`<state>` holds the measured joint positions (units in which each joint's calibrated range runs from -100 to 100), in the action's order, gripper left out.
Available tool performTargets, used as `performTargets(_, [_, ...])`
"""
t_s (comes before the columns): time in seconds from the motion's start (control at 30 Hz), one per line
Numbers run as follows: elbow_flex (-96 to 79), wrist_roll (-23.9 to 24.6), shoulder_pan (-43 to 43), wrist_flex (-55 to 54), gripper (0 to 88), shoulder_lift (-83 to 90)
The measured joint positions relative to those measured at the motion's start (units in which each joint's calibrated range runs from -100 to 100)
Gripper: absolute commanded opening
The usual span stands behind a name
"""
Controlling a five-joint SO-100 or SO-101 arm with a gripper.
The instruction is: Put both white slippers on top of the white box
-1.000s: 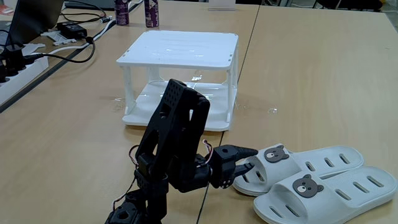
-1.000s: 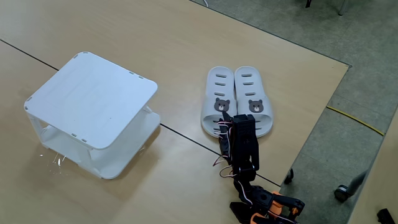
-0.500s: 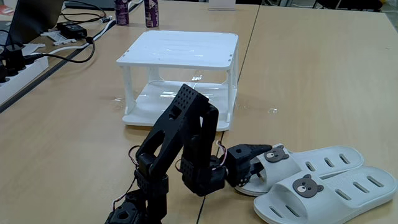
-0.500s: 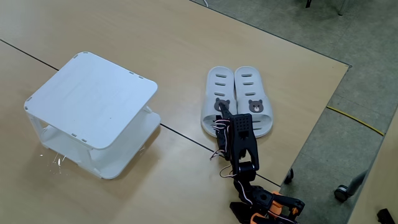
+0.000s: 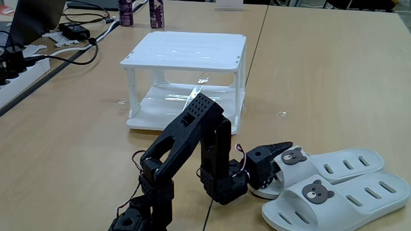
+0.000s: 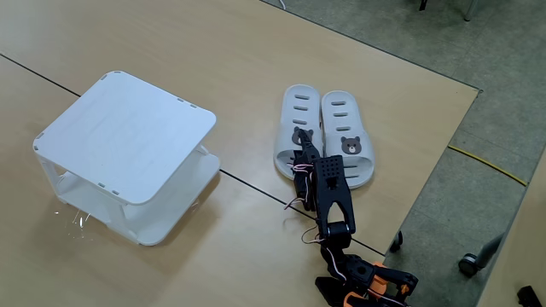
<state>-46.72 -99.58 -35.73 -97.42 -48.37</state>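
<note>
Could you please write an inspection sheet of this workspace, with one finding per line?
Surface: light wooden table, seam between panels.
Job's things: two white rubbery bear-badge slippers on the table; white plastic two-tier rack, top shelf bare.
Clutter: two dark bottles, far edge.
Gripper: black two-finger gripper at the slipper's toe end; grip cannot be judged.
Cables: black leads and power strip; yellow cable on floor.
Surroundings: grey floor.

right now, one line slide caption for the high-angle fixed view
Gripper at the bear badge of the left slipper, rack waiting bare.
</note>
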Motion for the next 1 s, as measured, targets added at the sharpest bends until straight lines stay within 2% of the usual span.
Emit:
performTargets(0.37, [9.16,0.00,-2.62,10.30,19.1,-0.08])
performTargets(0.83, [15.00,0.00,-1.05,16.91,18.2,0.00])
performTargets(0.87, [15.18,0.00,-1.05,17.60,15.5,0.00])
performTargets(0.93, [15.18,0.00,-1.05,18.20,0.2,0.00])
performTargets(1.0, [15.18,0.00,-1.05,18.37,0.8,-0.08])
